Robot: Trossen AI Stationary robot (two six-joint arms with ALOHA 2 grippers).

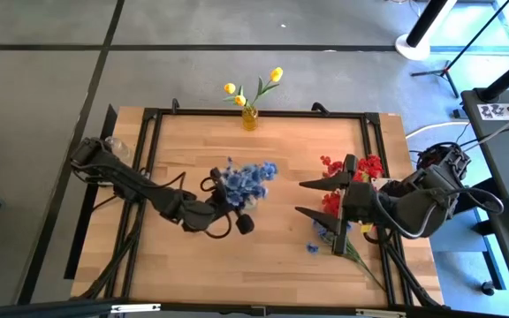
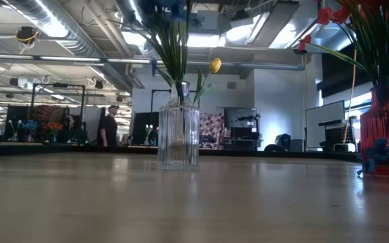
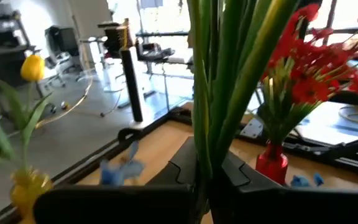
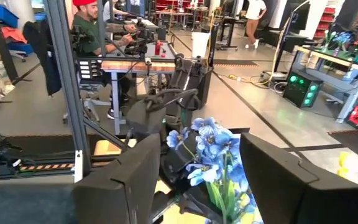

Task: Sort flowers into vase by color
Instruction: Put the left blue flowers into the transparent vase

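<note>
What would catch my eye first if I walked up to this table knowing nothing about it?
Probably the blue flowers mid-table, their stems pinched in the left gripper above a clear glass vase. Next, the red flowers in a red vase on the right, beside the open right gripper. Last, the yellow tulips in a small yellow vase at the far edge.

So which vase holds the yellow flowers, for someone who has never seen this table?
Find the wooden table and go to the middle of its far edge. The small yellow vase stands there alone, holding yellow tulip-like buds; the red and blue bunches sit nearer the arms.
</note>
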